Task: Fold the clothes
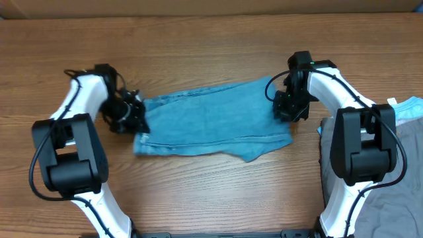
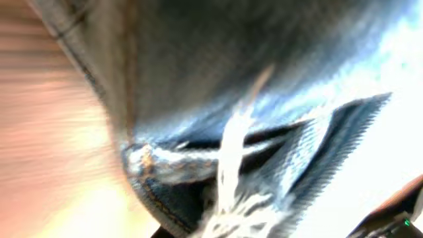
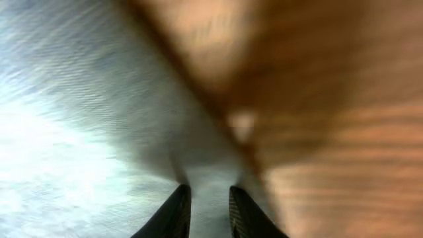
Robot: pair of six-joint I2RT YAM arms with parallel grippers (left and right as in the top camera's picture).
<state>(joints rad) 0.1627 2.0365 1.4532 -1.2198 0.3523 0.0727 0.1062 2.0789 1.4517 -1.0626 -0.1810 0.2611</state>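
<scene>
The clothes, a pair of light-blue jeans [image 1: 211, 119], lie in a long strip across the middle of the table. My left gripper [image 1: 132, 118] is at the strip's left end, shut on the denim. The left wrist view is filled by blurred denim [image 2: 198, 86] and white frayed hem threads [image 2: 231, 165]. My right gripper [image 1: 289, 109] sits on the right end. In the right wrist view its two dark fingers [image 3: 177, 210] stand apart over the jeans.
A grey cloth [image 1: 396, 172] lies at the table's right edge, with a light-blue item [image 1: 411, 108] beyond it. Bare wooden tabletop [image 1: 211, 192] surrounds the jeans, and shows beside the denim as wood [image 3: 330, 132] in the right wrist view.
</scene>
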